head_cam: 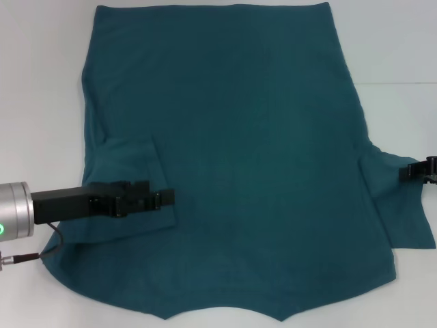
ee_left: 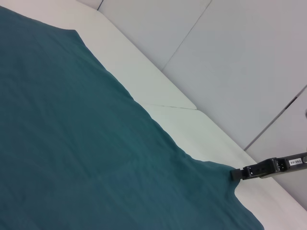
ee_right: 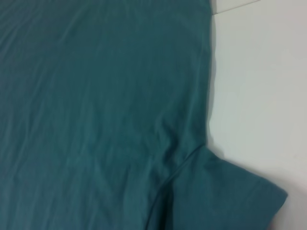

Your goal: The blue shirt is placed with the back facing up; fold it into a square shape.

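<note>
Blue shirt point(head_cam: 252, 157) covers the white table point(head_cam: 41, 68); left gripper point(head_cam: 166, 198) hovers open above its folded-in sleeve, right gripper point(head_cam: 407, 171) closing on the other sleeve's edge.

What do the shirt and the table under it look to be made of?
Shirt: soft matte knit, probably cotton jersey; it lies limp with fine creases and a stitched sleeve seam. Table: smooth, hard white surface with a faint sheen, likely laminate or painted board; a thin seam line crosses it.
</note>
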Controlling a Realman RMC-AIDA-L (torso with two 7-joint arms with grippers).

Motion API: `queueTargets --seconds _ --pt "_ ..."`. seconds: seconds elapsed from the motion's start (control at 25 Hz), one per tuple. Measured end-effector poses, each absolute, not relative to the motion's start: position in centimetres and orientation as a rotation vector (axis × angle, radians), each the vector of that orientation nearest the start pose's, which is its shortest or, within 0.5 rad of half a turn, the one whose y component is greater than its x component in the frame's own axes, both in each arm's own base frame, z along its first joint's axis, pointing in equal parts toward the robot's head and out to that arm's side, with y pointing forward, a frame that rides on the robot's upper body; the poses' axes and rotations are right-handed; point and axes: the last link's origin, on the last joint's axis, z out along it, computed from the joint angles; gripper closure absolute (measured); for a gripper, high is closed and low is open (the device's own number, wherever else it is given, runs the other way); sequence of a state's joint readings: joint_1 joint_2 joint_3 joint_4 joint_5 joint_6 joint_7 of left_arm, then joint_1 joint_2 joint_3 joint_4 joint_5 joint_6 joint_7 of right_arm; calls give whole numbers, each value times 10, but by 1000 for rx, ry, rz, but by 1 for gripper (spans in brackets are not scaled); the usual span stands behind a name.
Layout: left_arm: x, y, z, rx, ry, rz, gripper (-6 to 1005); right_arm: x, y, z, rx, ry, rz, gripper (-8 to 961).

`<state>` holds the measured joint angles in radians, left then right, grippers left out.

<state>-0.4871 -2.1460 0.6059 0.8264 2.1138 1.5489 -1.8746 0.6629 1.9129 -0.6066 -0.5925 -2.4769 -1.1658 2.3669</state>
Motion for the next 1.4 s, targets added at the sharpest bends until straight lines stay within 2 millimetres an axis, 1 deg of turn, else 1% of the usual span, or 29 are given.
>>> queueTargets --seconds 0.08,0.48,0.64,0.96,1.24,1.4 --pt "-270 326 7 -2520 -1248 -706 139 336 392 66 -1990 1654 200 519" --pt "-270 326 8 -2519 -1251 -705 140 338 392 70 -1988 1644 191 815" --pt "-271 326 9 -2517 -1254 -704 140 336 397 75 -1985 1595 193 941" --pt "-272 325 10 -2512 -1269 -714 140 322 414 79 -1998 1490 142 936" --pt "-278 322 14 -2474 -1302 -725 139 316 425 93 -1946 1468 118 932" --pt "-279 321 15 -2470 -1304 -726 139 310 428 95 -1944 1478 129 930"
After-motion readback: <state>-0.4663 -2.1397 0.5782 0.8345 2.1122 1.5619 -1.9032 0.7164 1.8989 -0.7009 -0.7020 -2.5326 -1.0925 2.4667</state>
